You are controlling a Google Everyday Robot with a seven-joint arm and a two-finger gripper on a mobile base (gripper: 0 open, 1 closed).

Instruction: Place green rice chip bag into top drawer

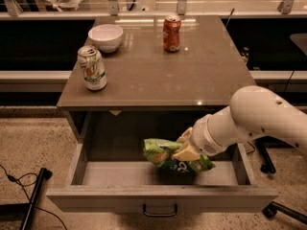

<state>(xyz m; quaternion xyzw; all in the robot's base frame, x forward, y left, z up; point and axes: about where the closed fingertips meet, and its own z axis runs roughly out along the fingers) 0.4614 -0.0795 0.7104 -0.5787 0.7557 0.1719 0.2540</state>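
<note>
The green rice chip bag (165, 155) is a crinkly light-green foil bag held over the inside of the open top drawer (158, 198), right of its middle. My gripper (186, 146) comes in from the right on a white arm and is opening at the bag's right part, with cream fingers (184, 152) letting go of it. The drawer is pulled out under the table, its front panel with a small dark handle (159, 210) nearest the camera. The bag hangs low inside the drawer; I cannot tell if it touches the floor.
On the grey tabletop (158, 71) stand a green-and-white soda can (92, 67) at left, a white bowl (106, 36) behind it and a red soda can (171, 33) at the back. A black stand and cables (31, 195) lie on the floor left.
</note>
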